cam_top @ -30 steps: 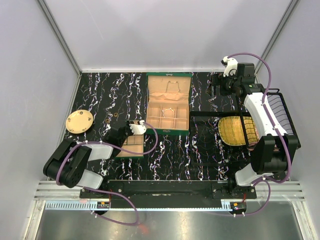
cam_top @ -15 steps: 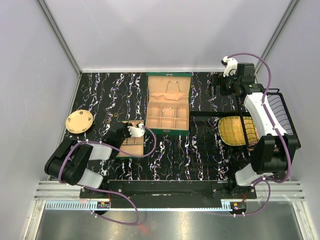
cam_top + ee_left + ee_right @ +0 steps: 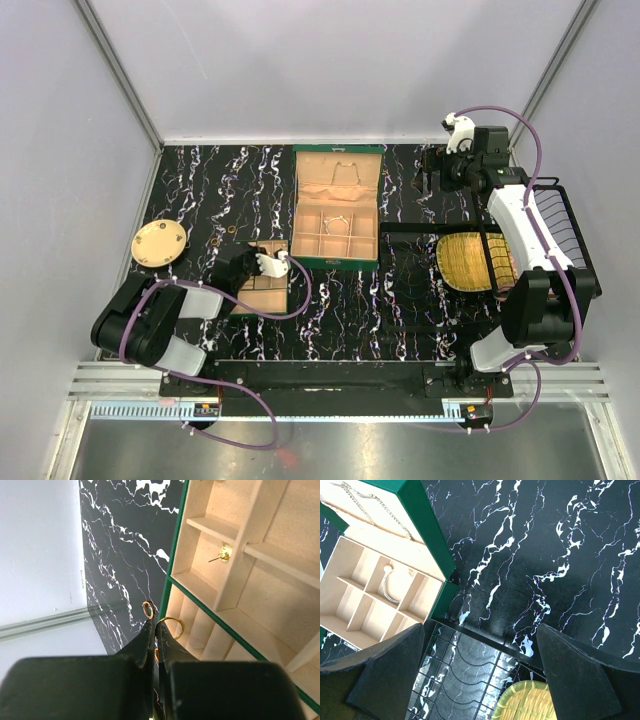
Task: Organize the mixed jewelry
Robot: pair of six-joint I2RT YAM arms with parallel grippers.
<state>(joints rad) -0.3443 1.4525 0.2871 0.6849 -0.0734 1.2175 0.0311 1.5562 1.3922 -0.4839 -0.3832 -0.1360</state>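
Note:
My left gripper [image 3: 266, 263] [image 3: 154, 625] is shut on a small gold ring [image 3: 174, 624], held over the edge of the tan compartmented tray [image 3: 262, 292] [image 3: 260, 535]. A second gold ring [image 3: 147, 610] lies on the black marble table just beyond the tray's edge. A gold stud [image 3: 223, 555] sits in one tray compartment. The open green box [image 3: 337, 208] [image 3: 427, 520] holds a whitish bracelet [image 3: 394, 586] in a compartment and a thin pale chain [image 3: 370, 505] in its lid. My right gripper [image 3: 430, 175] [image 3: 481, 630] is open and empty, above the table right of the box.
A yellow woven oval mat [image 3: 468, 262] [image 3: 540, 705] lies on a black wire rack [image 3: 560, 225] [image 3: 465, 680] at the right. A round tan disc [image 3: 158, 243] lies at the left. Tiny gold pieces [image 3: 232, 232] lie between the disc and the tray.
My left gripper has moved a little toward the near side, lower over the tan tray, still shut on the ring. The right arm has not moved.

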